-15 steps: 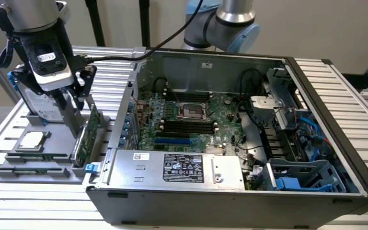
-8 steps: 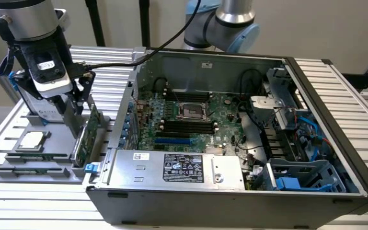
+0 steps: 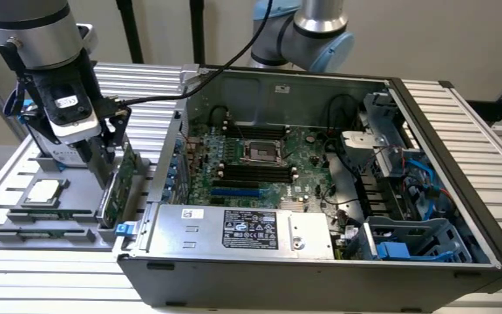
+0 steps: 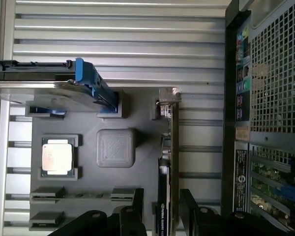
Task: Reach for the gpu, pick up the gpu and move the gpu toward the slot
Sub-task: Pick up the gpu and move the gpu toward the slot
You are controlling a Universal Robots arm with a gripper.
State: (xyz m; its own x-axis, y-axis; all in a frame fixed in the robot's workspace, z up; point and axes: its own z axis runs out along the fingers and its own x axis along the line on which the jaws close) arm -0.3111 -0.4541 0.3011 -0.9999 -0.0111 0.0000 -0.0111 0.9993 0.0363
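Note:
The gpu (image 3: 125, 175) stands on edge in the grey holder tray (image 3: 24, 171), just outside the computer case's side wall. In the wrist view it is a narrow strip (image 4: 170, 162) with a silver end bracket (image 4: 169, 96). My gripper (image 3: 104, 163) hangs directly over the card, open. Its two dark fingers (image 4: 135, 212) straddle the near end of the card without closing on it, the strip nearer the right finger. A blue slot (image 3: 235, 193) lies on the motherboard inside the case.
On the tray lie a processor chip (image 4: 56, 156), memory sticks (image 4: 46, 193) and a silver hard drive in a blue frame (image 4: 64, 91). The open case (image 3: 321, 281) holds a power supply (image 3: 242, 229), cables and drive cages. Its perforated rear wall (image 4: 275, 73) is close to the card.

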